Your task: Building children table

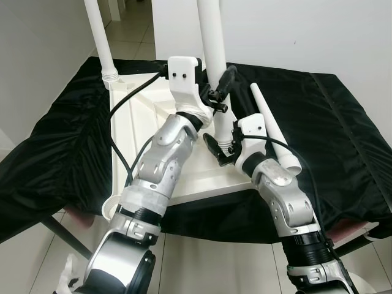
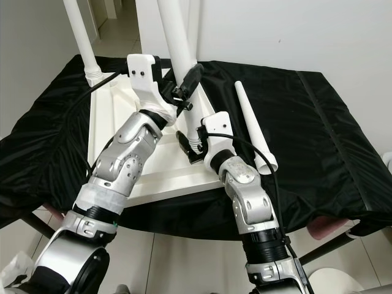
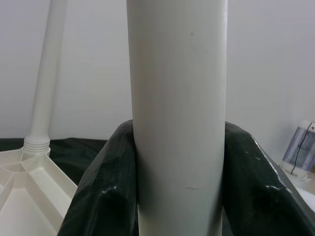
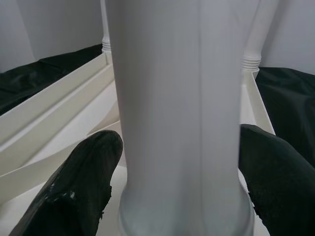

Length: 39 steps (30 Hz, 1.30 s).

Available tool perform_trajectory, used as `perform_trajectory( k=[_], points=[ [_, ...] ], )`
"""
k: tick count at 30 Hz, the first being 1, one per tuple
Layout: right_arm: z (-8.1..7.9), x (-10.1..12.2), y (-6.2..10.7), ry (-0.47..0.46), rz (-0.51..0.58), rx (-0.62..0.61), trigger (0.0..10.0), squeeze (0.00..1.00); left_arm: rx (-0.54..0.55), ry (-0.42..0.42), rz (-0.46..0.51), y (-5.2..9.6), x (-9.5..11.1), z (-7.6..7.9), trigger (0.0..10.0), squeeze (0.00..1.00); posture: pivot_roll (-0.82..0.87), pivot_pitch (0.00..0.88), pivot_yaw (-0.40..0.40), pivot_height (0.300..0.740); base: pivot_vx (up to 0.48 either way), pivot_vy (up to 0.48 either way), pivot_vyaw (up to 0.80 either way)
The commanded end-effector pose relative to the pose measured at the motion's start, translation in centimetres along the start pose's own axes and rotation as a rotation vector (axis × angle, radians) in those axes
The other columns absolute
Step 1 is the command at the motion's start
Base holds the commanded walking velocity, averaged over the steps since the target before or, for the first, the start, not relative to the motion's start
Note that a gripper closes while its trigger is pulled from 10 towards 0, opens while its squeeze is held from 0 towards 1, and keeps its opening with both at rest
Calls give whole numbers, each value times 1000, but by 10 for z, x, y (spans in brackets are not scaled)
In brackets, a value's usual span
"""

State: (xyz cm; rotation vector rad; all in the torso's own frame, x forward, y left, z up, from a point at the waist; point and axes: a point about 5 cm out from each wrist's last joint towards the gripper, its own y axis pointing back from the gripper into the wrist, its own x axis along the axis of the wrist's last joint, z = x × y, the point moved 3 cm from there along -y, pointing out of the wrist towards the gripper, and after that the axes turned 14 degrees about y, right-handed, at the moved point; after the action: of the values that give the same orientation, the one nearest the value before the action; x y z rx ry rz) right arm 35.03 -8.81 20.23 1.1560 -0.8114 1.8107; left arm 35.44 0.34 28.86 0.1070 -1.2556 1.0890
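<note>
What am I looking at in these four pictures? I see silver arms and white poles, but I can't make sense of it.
It is a humanoid robot putting together a small children's table. The two wide pictures come from cameras in its head, looking down at its own silver arms. The white tabletop lies upside down on a black cloth. One leg already stands in each far corner, and a loose leg lies on the cloth.

Both grippers are closed around a third upright leg: the left gripper higher up, the right gripper near its base, where it meets the tabletop.

The two close-up pictures come from cameras on the wrists; the dark shapes beside the white pole are the black fingers.
</note>
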Motion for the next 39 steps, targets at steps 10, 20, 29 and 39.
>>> perform_trajectory(
  k=[10,20,29,39],
  points=[
    [2,5,-10,44,-11,25,10000,0,-136,-5,-79,12,-22,31,10000,0,21,33,-32,740,0,0,0],
    [-2,12,-13,62,7,55,10000,0,-148,-22,-94,14,-29,38,10000,0,20,53,-33,740,0,0,0],
    [-13,16,-10,111,39,116,8353,0,-147,-28,-106,12,-32,39,10000,0,15,63,-28,740,0,0,0],
    [-22,16,-6,111,63,173,0,0,-135,-17,-118,12,-34,37,10000,0,15,69,-26,740,0,0,0]
  ],
)
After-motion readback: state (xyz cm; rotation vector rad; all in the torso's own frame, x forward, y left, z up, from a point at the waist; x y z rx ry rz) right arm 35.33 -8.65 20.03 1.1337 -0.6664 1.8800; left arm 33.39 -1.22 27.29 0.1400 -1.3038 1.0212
